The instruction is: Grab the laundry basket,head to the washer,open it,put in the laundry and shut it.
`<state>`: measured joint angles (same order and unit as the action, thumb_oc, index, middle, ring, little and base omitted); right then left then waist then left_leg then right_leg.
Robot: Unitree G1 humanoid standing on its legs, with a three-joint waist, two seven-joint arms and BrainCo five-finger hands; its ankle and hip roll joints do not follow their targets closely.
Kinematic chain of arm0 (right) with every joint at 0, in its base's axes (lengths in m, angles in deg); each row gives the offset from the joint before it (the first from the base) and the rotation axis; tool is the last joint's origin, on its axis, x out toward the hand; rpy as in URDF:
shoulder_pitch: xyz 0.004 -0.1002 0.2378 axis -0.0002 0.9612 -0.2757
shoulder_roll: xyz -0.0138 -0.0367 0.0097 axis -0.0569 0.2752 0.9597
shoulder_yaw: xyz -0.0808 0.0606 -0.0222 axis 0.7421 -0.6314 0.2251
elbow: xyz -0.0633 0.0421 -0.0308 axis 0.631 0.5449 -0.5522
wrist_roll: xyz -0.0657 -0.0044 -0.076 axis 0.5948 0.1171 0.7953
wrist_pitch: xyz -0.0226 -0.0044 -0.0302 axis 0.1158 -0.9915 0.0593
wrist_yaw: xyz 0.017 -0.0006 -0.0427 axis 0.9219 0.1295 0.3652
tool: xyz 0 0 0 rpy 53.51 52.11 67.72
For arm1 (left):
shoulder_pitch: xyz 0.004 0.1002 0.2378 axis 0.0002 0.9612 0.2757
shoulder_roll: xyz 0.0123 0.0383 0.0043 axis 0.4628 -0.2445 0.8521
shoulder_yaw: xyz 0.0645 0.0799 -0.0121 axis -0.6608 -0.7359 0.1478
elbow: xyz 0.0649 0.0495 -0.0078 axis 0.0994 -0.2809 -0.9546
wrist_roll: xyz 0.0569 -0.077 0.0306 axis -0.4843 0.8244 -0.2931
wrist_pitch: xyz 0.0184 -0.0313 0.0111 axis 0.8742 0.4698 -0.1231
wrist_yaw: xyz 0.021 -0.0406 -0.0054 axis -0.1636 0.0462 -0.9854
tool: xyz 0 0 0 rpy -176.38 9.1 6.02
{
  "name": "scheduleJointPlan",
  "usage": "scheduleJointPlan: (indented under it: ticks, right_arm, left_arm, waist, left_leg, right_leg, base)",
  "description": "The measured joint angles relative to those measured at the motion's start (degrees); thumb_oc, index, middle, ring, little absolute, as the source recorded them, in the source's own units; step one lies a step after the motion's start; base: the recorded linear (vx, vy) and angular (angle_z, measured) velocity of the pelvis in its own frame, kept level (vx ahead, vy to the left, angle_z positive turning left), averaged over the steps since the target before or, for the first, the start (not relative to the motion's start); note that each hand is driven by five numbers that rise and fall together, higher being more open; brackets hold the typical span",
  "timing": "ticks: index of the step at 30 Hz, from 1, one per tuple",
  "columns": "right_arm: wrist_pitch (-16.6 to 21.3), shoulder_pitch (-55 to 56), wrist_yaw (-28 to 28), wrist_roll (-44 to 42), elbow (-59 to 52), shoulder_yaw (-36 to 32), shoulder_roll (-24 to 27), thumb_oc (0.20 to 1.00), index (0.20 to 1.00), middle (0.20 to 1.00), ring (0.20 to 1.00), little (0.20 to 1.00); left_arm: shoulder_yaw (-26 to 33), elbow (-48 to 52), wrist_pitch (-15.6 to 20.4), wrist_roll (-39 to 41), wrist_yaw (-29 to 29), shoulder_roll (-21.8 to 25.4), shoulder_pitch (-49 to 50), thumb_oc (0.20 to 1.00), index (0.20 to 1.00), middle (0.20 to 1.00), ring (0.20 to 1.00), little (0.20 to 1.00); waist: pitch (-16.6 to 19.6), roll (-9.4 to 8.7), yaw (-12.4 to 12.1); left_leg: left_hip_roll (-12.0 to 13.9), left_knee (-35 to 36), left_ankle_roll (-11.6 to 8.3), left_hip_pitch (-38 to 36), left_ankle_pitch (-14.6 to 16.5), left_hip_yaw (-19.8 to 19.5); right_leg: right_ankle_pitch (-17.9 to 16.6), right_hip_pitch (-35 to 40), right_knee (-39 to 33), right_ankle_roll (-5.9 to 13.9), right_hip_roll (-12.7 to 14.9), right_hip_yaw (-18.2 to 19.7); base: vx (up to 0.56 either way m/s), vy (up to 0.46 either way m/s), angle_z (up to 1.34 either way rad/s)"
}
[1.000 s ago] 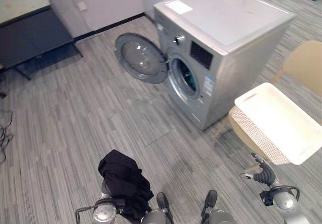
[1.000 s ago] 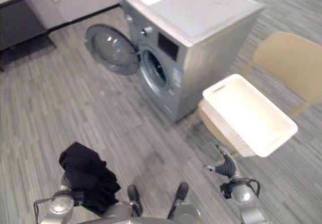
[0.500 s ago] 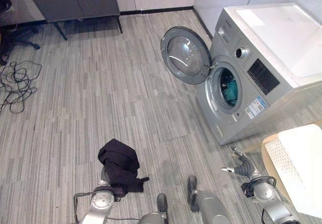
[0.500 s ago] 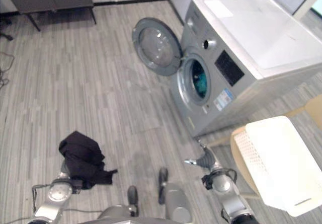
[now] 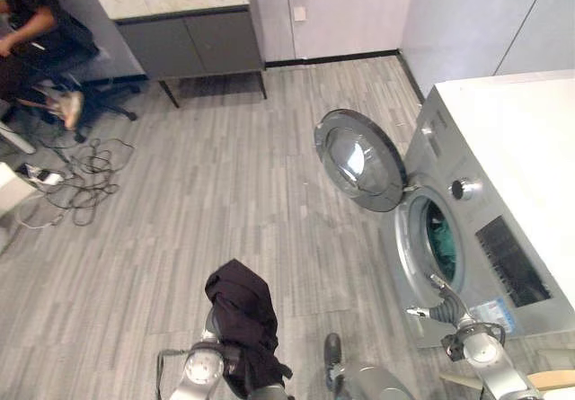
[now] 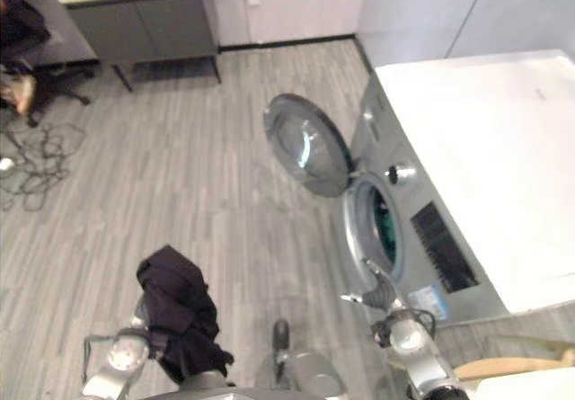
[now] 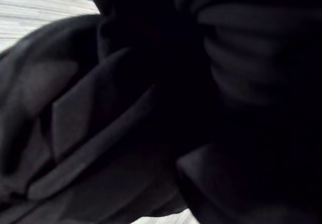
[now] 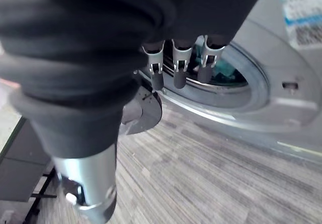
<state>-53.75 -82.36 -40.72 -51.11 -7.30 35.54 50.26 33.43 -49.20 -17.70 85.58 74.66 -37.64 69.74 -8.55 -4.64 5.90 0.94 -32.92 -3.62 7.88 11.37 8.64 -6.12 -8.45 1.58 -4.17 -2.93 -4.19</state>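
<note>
The camera turned toward the left over the last second, so the whole scene shifted. The washing machine [image 5: 490, 229] moved to the right edge of the head views, and its open round door [image 5: 361, 160] came nearer to the centre. Most of the white laundry basket and of the beige chair, seen earlier on the right, went out of the pictures. Near the dark cabinet [image 5: 184, 36] and the cables on the floor [image 5: 76, 168], a seated person [image 5: 36, 40] came into view at the upper left.
</note>
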Motion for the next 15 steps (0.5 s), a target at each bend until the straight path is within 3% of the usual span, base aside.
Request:
scheduleJointPlan:
  ticks: [1, 2, 3, 4, 5, 6, 7, 10, 11, 13, 14, 15]
  right_arm:
    - [-0.05, 0.07, -0.07, 0.0, -0.1, 0.11, -0.2, 1.0, 1.0, 1.0, 1.0, 1.0]
    - [-0.07, 0.14, -0.08, 0.0, -0.07, 0.12, -0.36, 1.0, 1.0, 1.0, 1.0, 1.0]
    - [-0.06, 0.11, -0.09, 0.0, 0.14, 0.16, -0.45, 1.0, 1.0, 1.0, 1.0, 1.0]
    - [0.13, -0.7, 0.27, -0.07, 2.73, 0.28, -0.55, 1.0, 1.0, 1.0, 1.0, 1.0]
    - [0.15, -0.54, 0.37, -0.03, 2.62, 1.01, -0.2, 1.0, 1.0, 1.0, 1.0, 1.0]
    - [0.08, -0.33, 0.32, 0.03, 3.01, 1.37, -1.21, 1.0, 1.0, 1.0, 1.0, 1.0]
    - [-0.05, -0.23, 0.25, 0.05, 3.36, 1.59, -2.12, 1.0, 1.0, 1.0, 1.0, 1.0]
    - [0.29, -0.44, 0.46, 0.06, 3.25, 3.24, -2.51, 1.0, 1.0, 1.0, 1.0, 1.0]
    - [0.34, 0.3, 0.66, 0.1, 3.13, 3.8, -2.94, 1.0, 1.0, 1.0, 1.0, 1.0]
    - [0.15, 1.72, 0.86, 0.2, 3.52, 4.47, -3.07, 1.0, 1.0, 1.0, 1.0, 1.0]
    - [0.25, 2.73, 1.07, 0.28, 3.56, 4.69, -3.07, 1.0, 1.0, 1.0, 1.0, 1.0]
    - [-0.46, 3.25, 1.08, 0.51, 3.73, 4.7, -3.06, 1.0, 1.0, 1.0, 1.0, 1.0]
  left_arm:
    - [0.21, 0.51, 0.03, -0.01, -0.28, 0.43, -0.14, 0.2, 0.2, 0.2, 0.2, 0.2]
    - [0.19, 0.94, 0.05, -0.01, -0.38, 0.6, -0.13, 0.2, 0.2, 0.2, 0.2, 0.2]
    - [0.12, 0.92, 0.01, -0.01, -0.44, 0.64, -0.17, 0.2, 0.2, 0.2, 0.2, 0.2]
    - [0.46, 0.97, 0.1, -0.01, -0.49, -0.73, 0.0, 0.2, 0.2, 0.2, 0.2, 0.2]
    - [0.46, 1.75, 0.41, -0.01, -0.43, -1.17, -0.03, 0.2, 0.2, 0.2, 0.2, 0.2]
    - [0.1, 1.42, 0.26, 0.01, -0.52, -1.09, 0.08, 0.2, 0.2, 0.2, 0.2, 0.2]
    - [0.03, 0.73, 0.0, 0.02, -0.49, -1.11, 0.32, 0.2, 0.2, 0.2, 0.2, 0.2]
    - [0.36, 0.6, -0.19, 0.14, -0.25, -1.0, 1.33, 0.2, 0.2, 0.2, 0.2, 0.2]
    - [0.36, 0.63, -0.17, 0.14, -0.26, -0.99, 1.17, 0.2, 0.2, 0.2, 0.2, 0.2]
    - [0.19, 0.6, -0.13, 0.14, -0.31, -1.01, 0.47, 0.2, 0.2, 0.2, 0.2, 0.2]
    - [0.08, 0.59, -0.02, 0.14, -0.35, -0.84, 0.39, 0.2, 0.2, 0.2, 0.2, 0.2]
    - [0.01, 0.21, -0.02, 0.13, -0.36, -0.8, -1.33, 0.2, 0.2, 0.2, 0.2, 0.2]
  waist:
    - [0.01, -1.83, -0.44]
    - [-0.02, -2.59, -0.72]
    - [-0.13, -2.56, -1.01]
    - [-0.83, 0.4, -2.89]
    - [-0.42, 0.51, -3.57]
    - [-1.2, 1.39, -4.5]
    - [-1.45, 1.88, -4.7]
    - [-1.73, 1.99, -6.2]
    - [-1.99, 2.42, -5.94]
    - [-1.91, 2.35, -4.73]
    - [-1.81, 2.15, -4.68]
    - [-1.59, 2.43, -4.06]
  left_leg:
    - [-1.32, 8.63, 0.9, 0.19, -0.25, 0.38]
    - [-1.6, 12.1, 1.08, 1.3, -1.16, 0.2]
    - [-2.02, 14.01, 1.02, 2.56, -2.02, 0.05]
    - [1.11, 22.59, 0.79, 3.52, -4.43, -3.53]
    - [2.8, 26.54, -0.41, 3.21, -6.38, -5.47]
    - [4.57, 30.6, -2.14, 3.85, -11.01, -8.11]
    - [4.41, 31.77, -2.03, 5.57, -12.93, -10.25]
    - [2.68, 32.75, -1.81, 6.94, -14.16, -15.2]
    - [1.42, 31.69, -0.7, 7.86, -15.55, -15.6]
    - [-0.03, 31.24, 1.04, 7.21, -16.88, -14.51]
    - [-0.45, 30.1, 2.14, 7.68, -17.52, -12.04]
    - [-1.05, 28.85, 3.36, 7.77, -18.32, -10.65]
  right_leg:
    - [-0.22, 2.98, -3.48, 0.34, -0.07, 1.24]
    - [-0.26, 4.29, -4.29, 0.41, -0.5, 1.31]
    - [1.61, 5.13, -4.42, 2.49, -0.77, 1.53]
    - [11.06, 3.32, 2.35, 4.03, -1.05, -5.41]
    - [10.56, 1.83, 5.82, 0.63, -0.85, -4.04]
    - [9.62, 3.99, 4.65, -1.34, -2.66, -1.53]
    - [8.9, 6.49, 2.89, -0.86, -3.47, 0.82]
    - [8.5, 9.13, 0.9, -0.8, -4.27, 7.21]
    - [7.92, 11.88, -0.58, -1.57, -4.37, 8.18]
    - [9.36, 14.48, -2.02, -0.08, -4.29, 9.24]
    - [10.37, 15.63, -1.9, -0.95, -4.2, 10.0]
    - [10.99, 16.68, -2.16, -0.35, -3.86, 11.14]
  base:
    - [0.32, 0.042, -0.44]
    - [0.37, 0.064, -0.51]
    - [0.39, 0.094, -0.65]
    - [0.39, 0.111, -0.79]
    - [0.38, 0.154, -1.0]
    - [0.42, 0.205, -0.97]
    - [0.37, 0.209, -0.82]
    - [0.28, 0.178, -1.22]
    - [0.47, 0.357, -1.1]
    - [0.29, 0.238, -0.68]
    - [0.2, 0.181, -0.64]
    - [0.27, 0.253, -0.75]
